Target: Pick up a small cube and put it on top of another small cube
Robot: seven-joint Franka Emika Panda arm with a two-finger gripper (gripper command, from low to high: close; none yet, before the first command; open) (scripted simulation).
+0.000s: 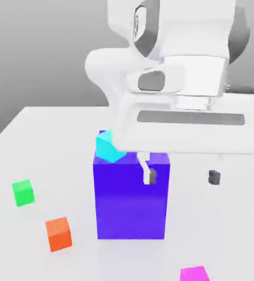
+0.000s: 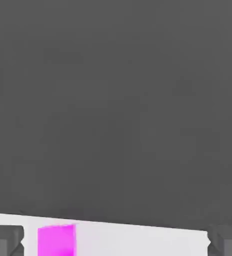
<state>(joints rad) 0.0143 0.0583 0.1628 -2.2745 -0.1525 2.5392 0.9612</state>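
Note:
The small magenta cube point(image 1: 195, 273) lies on the white table at the front edge of the exterior view, right of centre. In the hand view the same magenta cube point(image 2: 56, 241) appears near one dark fingertip point(image 2: 5, 240). My gripper point(image 1: 181, 176) hangs well above the table with its two fingers spread wide apart and nothing between them; one finger point(image 1: 150, 175) is in front of the big blue-violet block point(image 1: 130, 200). A cyan cube point(image 1: 109, 147) rests tilted on that block's top, at its left corner. In the hand view the gripper point(image 2: 116, 242) is open.
A green cube point(image 1: 23, 192) sits at the exterior view's left and an orange cube point(image 1: 58, 233) lies nearer the front. The arm's white body covers the upper right. The white table point(image 1: 35, 142) ends against a grey background.

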